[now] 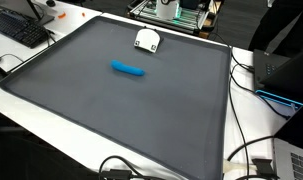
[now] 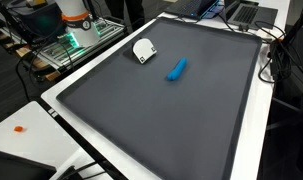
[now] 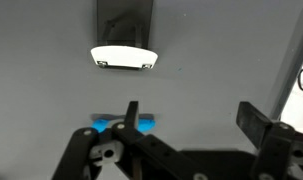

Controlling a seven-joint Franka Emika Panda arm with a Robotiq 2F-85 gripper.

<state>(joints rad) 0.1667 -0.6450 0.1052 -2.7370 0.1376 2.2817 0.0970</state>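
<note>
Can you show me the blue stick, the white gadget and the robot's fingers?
blue stick (image 1: 129, 69), in an exterior view, the middle of its length
white gadget (image 1: 147, 40), in an exterior view, the centre of its top
fingers (image 3: 253, 118), wrist view, near the tip of one finger

Dark grey mat (image 1: 121, 120) on white table (image 1: 41, 120), black keyboard (image 1: 19, 30) beside it, black cables (image 1: 253, 160) trailing
</note>
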